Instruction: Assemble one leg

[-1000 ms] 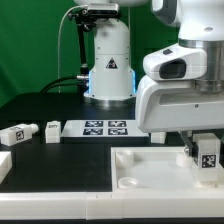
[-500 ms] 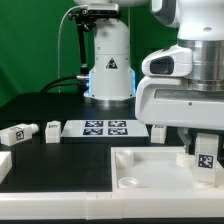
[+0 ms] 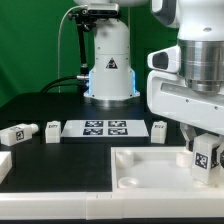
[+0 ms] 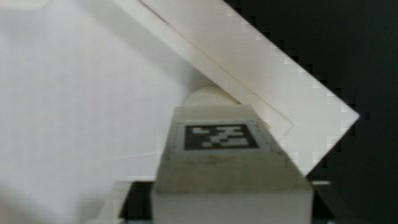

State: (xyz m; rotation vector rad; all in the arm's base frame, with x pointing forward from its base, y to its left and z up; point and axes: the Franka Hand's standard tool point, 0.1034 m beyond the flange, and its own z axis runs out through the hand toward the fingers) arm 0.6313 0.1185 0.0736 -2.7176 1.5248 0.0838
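My gripper (image 3: 204, 149) is shut on a leg (image 3: 207, 163), a small white blocky peg with a black-and-white tag. It holds the leg upright over the right corner of the large white recessed tray-like piece (image 3: 150, 168). In the wrist view the held leg (image 4: 221, 150) stands between the jaws of my gripper (image 4: 222, 203), its end against the corner rim of the tray piece (image 4: 107, 90). Two more legs (image 3: 17, 133) (image 3: 52, 131) lie at the exterior view's left. A third (image 3: 158, 128) lies behind the tray piece.
The marker board (image 3: 100, 127) lies on the black table in front of the robot base (image 3: 109, 72). A white part (image 3: 3, 160) shows at the exterior view's left edge. A green backdrop stands behind.
The wrist has turned. The held leg still sits upright over the tray's corner.
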